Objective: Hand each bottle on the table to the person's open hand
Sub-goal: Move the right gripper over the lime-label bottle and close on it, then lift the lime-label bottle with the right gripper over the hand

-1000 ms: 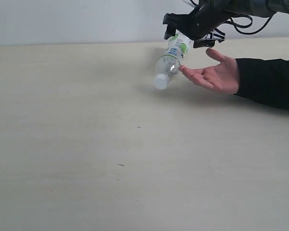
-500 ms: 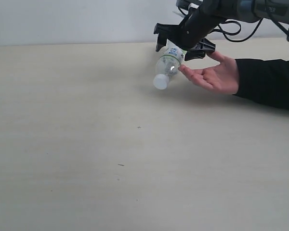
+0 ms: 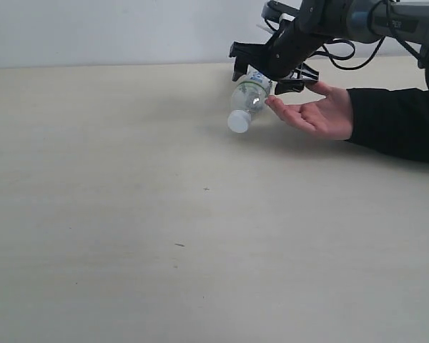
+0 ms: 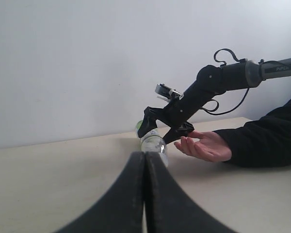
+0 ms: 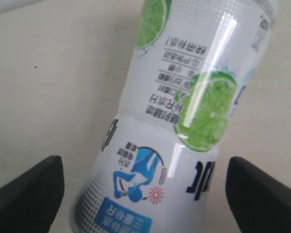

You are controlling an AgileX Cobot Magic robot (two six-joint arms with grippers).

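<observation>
Right gripper (image 3: 262,71) at the person's open hand (image 3: 320,114), green-label bottle (image 3: 246,101) between its jaws.
Exterior view: the right arm extends from the far right, wrist angled down. The bottle lies with its cap toward the near left, against the hand's fingertips and on the table (image 3: 129,214). Left wrist view: the left gripper (image 4: 145,160) is pressed fully closed, empty, pointing toward the bottle. Right wrist view: the right jaws are spread wide, with a gap on each side of the bottle.
</observation>
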